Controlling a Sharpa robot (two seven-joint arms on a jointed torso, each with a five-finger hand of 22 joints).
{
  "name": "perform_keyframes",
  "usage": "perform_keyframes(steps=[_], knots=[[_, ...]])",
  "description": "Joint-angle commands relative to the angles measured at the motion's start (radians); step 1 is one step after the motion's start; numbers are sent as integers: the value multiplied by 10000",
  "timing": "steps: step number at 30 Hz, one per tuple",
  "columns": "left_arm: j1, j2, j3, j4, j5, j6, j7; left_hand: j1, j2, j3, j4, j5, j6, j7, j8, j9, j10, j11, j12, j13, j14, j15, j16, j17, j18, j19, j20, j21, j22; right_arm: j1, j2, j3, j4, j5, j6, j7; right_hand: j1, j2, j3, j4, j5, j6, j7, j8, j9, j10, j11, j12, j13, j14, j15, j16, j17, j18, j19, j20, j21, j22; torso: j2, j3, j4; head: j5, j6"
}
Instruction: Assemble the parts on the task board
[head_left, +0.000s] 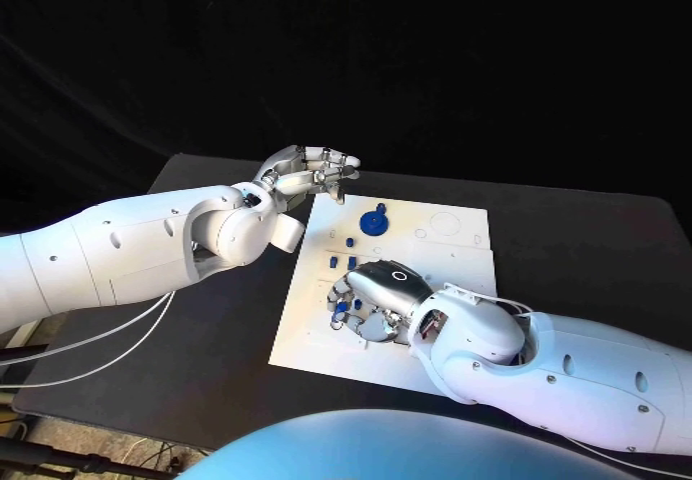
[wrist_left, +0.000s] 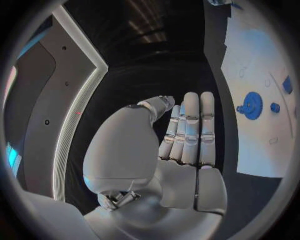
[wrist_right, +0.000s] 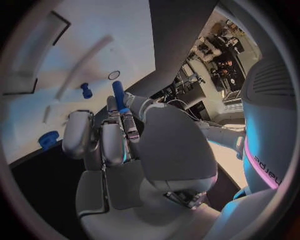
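- My right hand (head_left: 378, 297) is held well above the near-left part of the white board (head_left: 447, 262), fingers curled, pinching a blue peg (wrist_right: 118, 95) that sticks out past the fingertips.
- My left hand (head_left: 306, 170) hovers off the board's far-left corner, holding nothing, fingers straight and close together.
- A blue disc (head_left: 375, 222) sits on the far half of the board, with a couple of small blue pieces (head_left: 351, 240) just near of it.

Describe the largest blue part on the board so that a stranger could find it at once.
Start at the white board in the middle of the black table. Look at its far end, near the left hand, away from the right hand. There lies the blue disc, round and flat with a short stub at one side; the other blue parts are thin pegs, much smaller.
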Motion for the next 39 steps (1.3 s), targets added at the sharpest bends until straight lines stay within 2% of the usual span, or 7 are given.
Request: perform_keyframes(steps=[1,7,11,30,37,39], knots=[[6,10,6,29,-24,161,53,0,98,28,-29,60,-44,135,-51,-16,-75,-22,-8,-16,-53,-19,-48,-12,61,-38,65,-58,-14,-141,109,-10,-163,-76,-4,299,51,1,657,-694,42,-50,60,-61,-13,704,-668,-53,31,130,-49,60,4,-173,44,14,25,1010,2,11,3,43,1],[7,9,6,27,-24,172,52,8,95,34,-50,57,-53,139,-54,-19,-89,-19,-2,-20,-57,-18,-45,-13,62,-40,66,-53,-10,-284,242,-18,-367,-75,43,363,51,7,679,-713,43,-54,64,-65,-17,703,-664,-62,37,128,-46,56,-4,-173,41,16,25,1015,4,22,8,60,1],[7,10,6,28,-24,179,49,8,95,34,-50,57,-53,139,-54,-19,-89,-19,-2,-20,-57,-18,-45,-13,62,-40,66,-53,-10,-316,273,-19,-490,-71,86,365,38,-4,694,-737,41,-59,72,-69,-21,701,-657,-73,47,130,-41,62,5,-177,48,19,51,1032,3,12,2,87,1],[6,-21,6,22,-24,187,20,8,95,34,-50,57,-53,139,-54,-19,-89,-19,-2,-20,-57,-18,-45,-13,62,-40,66,-53,-10,-333,91,-19,-534,-206,381,260,23,-11,710,-764,53,-54,75,-67,-24,708,-655,-81,60,128,-37,57,-5,-179,50,23,67,1046,7,16,0,116,1],[6,-19,6,26,-25,186,10,8,95,34,-50,57,-53,139,-54,-19,-89,-19,-2,-20,-57,-18,-45,-13,62,-40,66,-53,-10,-328,200,-19,-527,-165,494,300,-201,-122,602,-803,59,-117,110,-102,-52,619,-623,-179,106,119,-3,56,-6,-163,-8,57,-14,1049,6,12,-6,79,1],[6,-15,6,25,-25,186,7,-3,96,34,-61,53,-59,146,-54,-21,-101,-12,7,-23,-62,-13,-41,-15,61,-44,69,-47,-6,-321,251,-19,-549,-155,518,298,-349,-171,493,-792,249,-188,129,-141,-75,539,-598,-254,127,120,23,72,18,-159,-31,83,-38,1058,-3,6,4,56,1]])
